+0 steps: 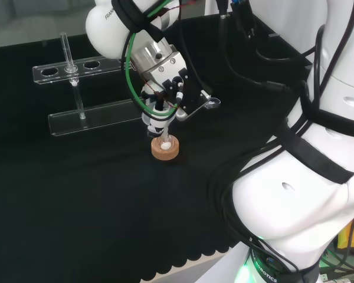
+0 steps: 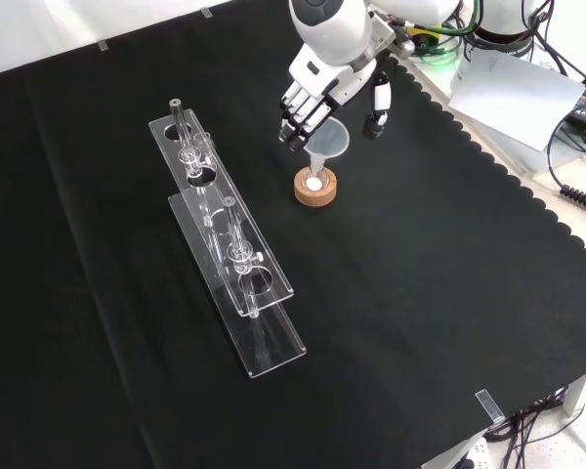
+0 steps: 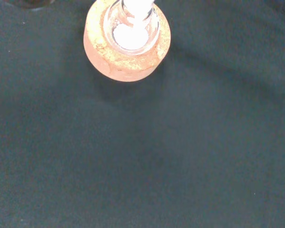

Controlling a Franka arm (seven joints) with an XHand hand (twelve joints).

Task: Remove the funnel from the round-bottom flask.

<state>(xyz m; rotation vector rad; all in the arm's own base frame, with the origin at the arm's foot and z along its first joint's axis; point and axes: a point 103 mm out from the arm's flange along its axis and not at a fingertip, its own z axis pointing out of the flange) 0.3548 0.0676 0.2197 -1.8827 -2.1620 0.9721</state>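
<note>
One funnel [image 2: 327,143] sits in your round-bottom flask [image 2: 315,182] on its cork ring [image 2: 315,190]; the hand's [image 2: 317,96] fingers [image 2: 295,125] flank its rim, uncurled, readying a lift.

You've got the clear funnel [image 2: 327,140] sitting upright, cone mouth up, with its stem dropping straight into the neck of the round-bottom flask [image 2: 314,179]. The flask is clear glass, so it's hard to make out, but you can spot something white at its bottom. It sits upright in a cork ring stand [image 2: 315,189], pretty much dead centre in it. In the front view, the whole stack sits around 12 o'clock of the cloth's middle; the funnel's cone leans slightly toward 1 o'clock.
</note>
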